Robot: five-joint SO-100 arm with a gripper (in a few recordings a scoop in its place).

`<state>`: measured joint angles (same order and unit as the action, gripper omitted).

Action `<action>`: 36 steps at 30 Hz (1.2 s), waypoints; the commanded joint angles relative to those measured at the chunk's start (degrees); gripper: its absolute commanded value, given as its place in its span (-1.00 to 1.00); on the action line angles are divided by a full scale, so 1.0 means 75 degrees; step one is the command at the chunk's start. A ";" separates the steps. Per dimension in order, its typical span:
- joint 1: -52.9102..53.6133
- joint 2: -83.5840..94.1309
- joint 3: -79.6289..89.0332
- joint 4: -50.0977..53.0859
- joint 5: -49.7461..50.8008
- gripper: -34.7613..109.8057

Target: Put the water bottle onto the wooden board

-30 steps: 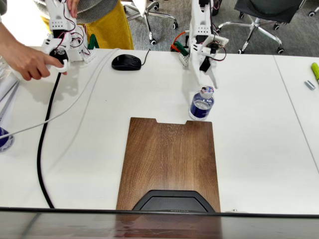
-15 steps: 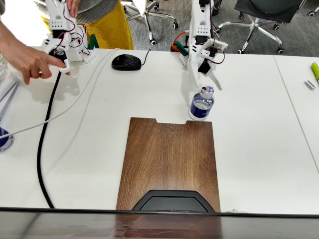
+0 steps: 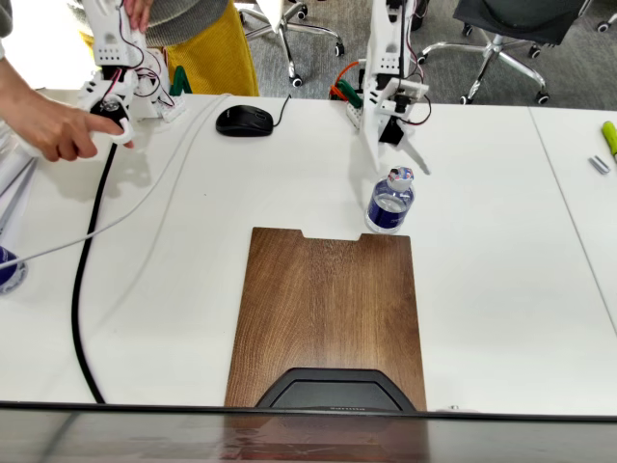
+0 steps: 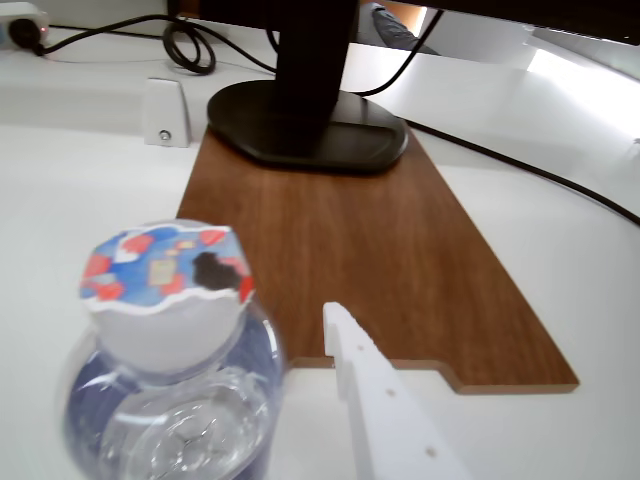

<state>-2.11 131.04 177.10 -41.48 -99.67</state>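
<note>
Still no grip: bottle stands just under the claw, off the board

Plainly, the move ahead turns on one relation: the bottle (image 3: 389, 204) stands upright directly below and a little in front of the claw (image 3: 397, 154), its long axis vertical, its cap just under the fingertips. In the wrist view the bottle (image 4: 170, 360) sits to the left of the one white finger (image 4: 385, 410) that shows, so it lies beside that finger, not plainly between the two. The claw holds nothing; its fingers look somewhat parted in the fixed view, but how wide I cannot say.

The bottle rests on the white counter (image 3: 501, 270), just beyond the notched far edge of the board (image 3: 328, 313), touching or nearly touching its right corner. The board (image 4: 370, 240) stretches away from the claw, wide and bare through its middle.

Around it: a black monitor foot (image 4: 305, 135) sits on the board's far end, seen from the claw, so my guess is the free spot is the near and middle part. A mouse (image 3: 245, 120) lies off to one side of the claw, well apart, and cables (image 3: 87, 289) run further out still. Nothing stands between the bottle and the board.

Judging from this, the claw needs to drop lower and straddle the bottle's neck or body before closing; a tall, light bottle could tip if a finger nudges it
</note>
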 commanded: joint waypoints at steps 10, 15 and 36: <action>-0.0223 0.0129 0.0023 -0.0328 -0.0340 0.08; -0.0211 0.0281 0.0023 0.0410 -0.2508 0.08; -0.0270 0.0879 0.0023 -0.0680 -0.0551 0.24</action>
<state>-3.43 135.88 177.10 -45.35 -104.06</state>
